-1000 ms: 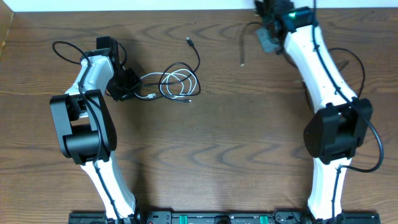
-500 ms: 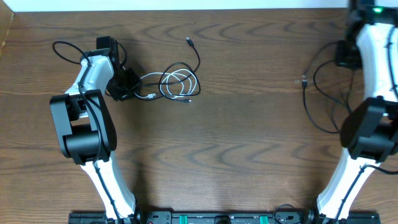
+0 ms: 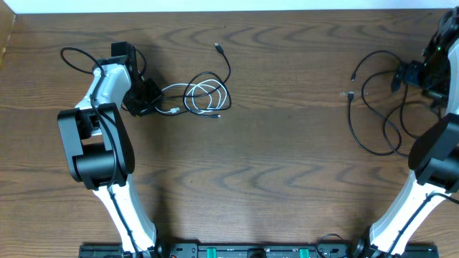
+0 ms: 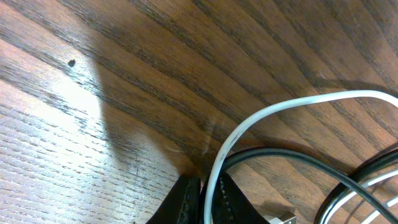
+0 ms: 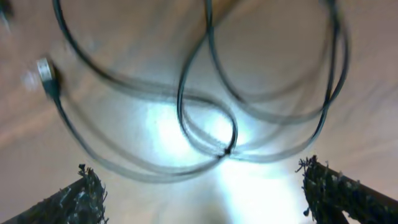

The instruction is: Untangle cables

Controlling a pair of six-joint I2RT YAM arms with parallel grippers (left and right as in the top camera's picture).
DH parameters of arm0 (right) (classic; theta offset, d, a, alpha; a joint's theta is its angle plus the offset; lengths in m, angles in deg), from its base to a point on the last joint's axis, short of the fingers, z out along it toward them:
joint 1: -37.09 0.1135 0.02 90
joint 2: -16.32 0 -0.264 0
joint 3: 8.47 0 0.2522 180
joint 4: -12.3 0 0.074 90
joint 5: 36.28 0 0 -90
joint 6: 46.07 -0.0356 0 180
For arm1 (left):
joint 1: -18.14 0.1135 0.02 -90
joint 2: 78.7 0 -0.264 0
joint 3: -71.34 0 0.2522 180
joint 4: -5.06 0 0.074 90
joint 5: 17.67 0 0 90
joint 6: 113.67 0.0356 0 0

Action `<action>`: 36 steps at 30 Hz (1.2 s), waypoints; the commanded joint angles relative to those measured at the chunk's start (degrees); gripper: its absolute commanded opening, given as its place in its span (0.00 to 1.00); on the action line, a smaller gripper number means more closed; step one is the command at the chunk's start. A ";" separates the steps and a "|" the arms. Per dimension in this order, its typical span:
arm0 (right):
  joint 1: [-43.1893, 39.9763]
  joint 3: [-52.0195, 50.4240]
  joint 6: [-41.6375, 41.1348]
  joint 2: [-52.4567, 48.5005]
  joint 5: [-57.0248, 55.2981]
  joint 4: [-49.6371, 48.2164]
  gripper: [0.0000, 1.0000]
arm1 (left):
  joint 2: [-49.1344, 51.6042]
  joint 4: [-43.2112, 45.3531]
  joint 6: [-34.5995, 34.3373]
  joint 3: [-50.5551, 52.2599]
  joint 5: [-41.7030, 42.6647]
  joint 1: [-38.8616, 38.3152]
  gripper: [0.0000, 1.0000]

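A white cable [image 3: 209, 97] lies coiled on the table at the upper left, with a black cable [image 3: 226, 66] looped through it, plug end [image 3: 217, 47] toward the back. My left gripper [image 3: 145, 101] is shut on the white cable [image 4: 219, 163], which passes between its fingers [image 4: 186, 202]; the black cable [image 4: 298, 158] crosses just beyond. A second black cable [image 3: 379, 107] sprawls in loose loops at the right, one plug [image 3: 350, 94] pointing to the back, the other to the front. My right gripper [image 3: 410, 74] hovers over it, open, with nothing between the fingers. Below it the black cable [image 5: 205, 118] looks blurred.
The left arm's own thick black wire [image 3: 77, 56] loops out at the far left. The table's back edge [image 3: 229, 10] runs along the top. The right arm's base [image 3: 437, 161] stands close to the right edge.
My right arm swung from the back centre to the right edge, carrying the black cable, then opened; the cable now lies loose there. The left arm has not moved.
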 commanded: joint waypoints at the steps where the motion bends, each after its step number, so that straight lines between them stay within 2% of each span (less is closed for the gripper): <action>1: 0.55 -1.07 -1.01 -0.37 1.77 1.79 0.99 | 2.27 -0.04 0.09 1.31 -3.08 0.15 0.15; 6: 1.64 -6.40 -0.20 -0.37 -4.61 -0.28 0.99 | 2.27 -0.07 0.09 1.31 -3.08 0.15 0.15; 10: 1.55 -12.59 7.63 -0.37 -4.70 -5.60 0.98 | 2.27 -0.07 0.09 1.31 -3.08 0.15 0.16; 13: 1.20 -19.52 16.17 -0.37 -4.68 -13.66 0.92 | 2.27 -0.04 0.09 1.31 -3.08 0.15 0.16; 17: 0.85 -27.82 26.12 -0.37 -4.70 -25.16 0.93 | 2.27 -0.04 0.09 1.31 -3.08 0.15 0.16; 20: 0.22 -32.33 28.92 -0.37 -4.72 -32.68 0.96 | 2.27 -0.04 0.09 1.31 -3.08 0.15 0.16; 22: -0.50 -34.53 29.24 -0.37 -4.68 -36.81 0.93 | 2.27 -0.04 0.09 1.33 -3.08 0.15 0.16; 23: -0.87 -35.21 29.27 -0.37 -4.68 -38.12 0.86 | 2.27 -0.04 0.09 1.33 -3.10 0.15 0.16; 24: -1.33 -35.74 29.24 -0.37 -4.68 -39.10 0.73 | 2.27 -0.04 0.09 1.36 -3.10 0.15 0.16; 25: -2.01 -36.20 29.24 -0.37 -4.66 -40.04 0.40 | 2.27 -0.04 0.09 1.36 -3.10 0.15 0.16; 26: -2.60 -36.46 29.16 -0.37 -4.52 -40.70 0.19 | 2.27 -0.04 0.09 1.36 -3.10 0.15 0.16; 27: -3.26 -36.54 28.74 -0.37 -4.13 -41.24 0.08 | 2.27 -0.04 0.09 1.36 -3.10 0.15 0.16; 29: -4.81 -36.54 27.47 -0.37 -1.95 -42.32 0.09 | 2.27 -0.04 0.09 1.36 -3.10 0.15 0.16; 31: -5.88 -36.54 27.45 -0.37 1.86 -43.39 0.02 | 2.27 -0.02 0.09 1.36 -3.10 0.15 0.16; 33: -7.43 -36.61 27.06 -0.42 11.37 -46.45 0.01 | 2.27 -0.02 0.09 1.36 -3.10 0.15 0.16; 36: -8.26 -37.07 24.57 -0.42 17.84 -50.73 0.01 | 2.27 -0.02 0.09 1.36 -3.13 0.15 0.16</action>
